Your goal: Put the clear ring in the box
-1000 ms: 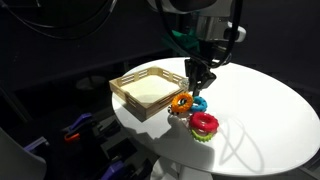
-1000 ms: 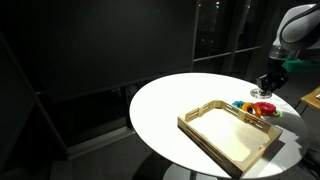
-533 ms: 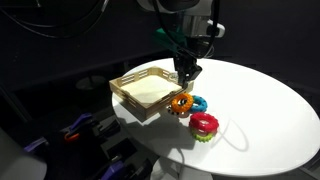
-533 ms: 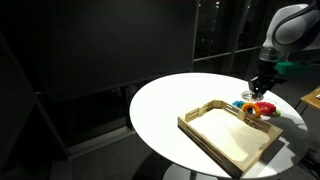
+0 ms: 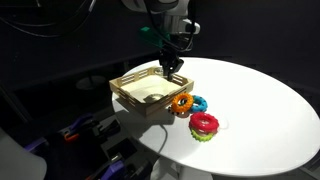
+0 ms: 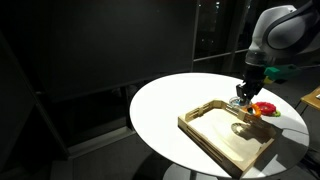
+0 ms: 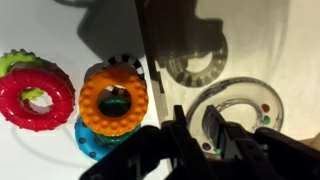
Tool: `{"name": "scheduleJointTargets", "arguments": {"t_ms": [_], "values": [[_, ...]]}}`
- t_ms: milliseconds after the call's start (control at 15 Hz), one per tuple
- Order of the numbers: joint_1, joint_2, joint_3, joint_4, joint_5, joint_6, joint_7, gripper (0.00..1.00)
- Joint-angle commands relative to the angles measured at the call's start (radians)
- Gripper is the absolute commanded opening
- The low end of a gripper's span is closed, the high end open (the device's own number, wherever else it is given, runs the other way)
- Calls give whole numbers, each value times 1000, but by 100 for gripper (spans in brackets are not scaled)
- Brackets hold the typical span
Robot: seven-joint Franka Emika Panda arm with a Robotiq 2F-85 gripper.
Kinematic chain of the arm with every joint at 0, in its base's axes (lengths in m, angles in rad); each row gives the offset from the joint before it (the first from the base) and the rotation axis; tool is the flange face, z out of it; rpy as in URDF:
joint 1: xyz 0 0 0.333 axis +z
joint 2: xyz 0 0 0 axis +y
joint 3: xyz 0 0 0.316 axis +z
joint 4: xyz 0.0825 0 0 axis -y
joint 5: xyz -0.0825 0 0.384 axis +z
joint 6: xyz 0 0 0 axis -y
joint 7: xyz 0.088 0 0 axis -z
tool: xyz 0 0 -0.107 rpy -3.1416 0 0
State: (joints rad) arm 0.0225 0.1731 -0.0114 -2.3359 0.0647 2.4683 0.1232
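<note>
Clear ring (image 7: 262, 98) apparently over box (image 7: 300, 40)

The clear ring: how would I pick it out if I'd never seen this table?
On the round white table, find the shallow wooden box. The end effector hangs over its pale floor, pinching the clear ring. Unlike the orange ring, blue ring and red ring on the tabletop beside the box, it is see-through and colourless.

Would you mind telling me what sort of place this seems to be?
Probably a lab or office, dimly lit: a round white table, dark glass panels behind it, and cables and gear below.
</note>
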Motion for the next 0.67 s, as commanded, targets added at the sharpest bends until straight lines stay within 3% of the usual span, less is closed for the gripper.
{"name": "scheduleJointTargets", "arguments": {"t_ms": [0,600], "values": [[14,20,27,2,9,37,-8,9],[70,145,30,-2,-41,174,31,9]]}}
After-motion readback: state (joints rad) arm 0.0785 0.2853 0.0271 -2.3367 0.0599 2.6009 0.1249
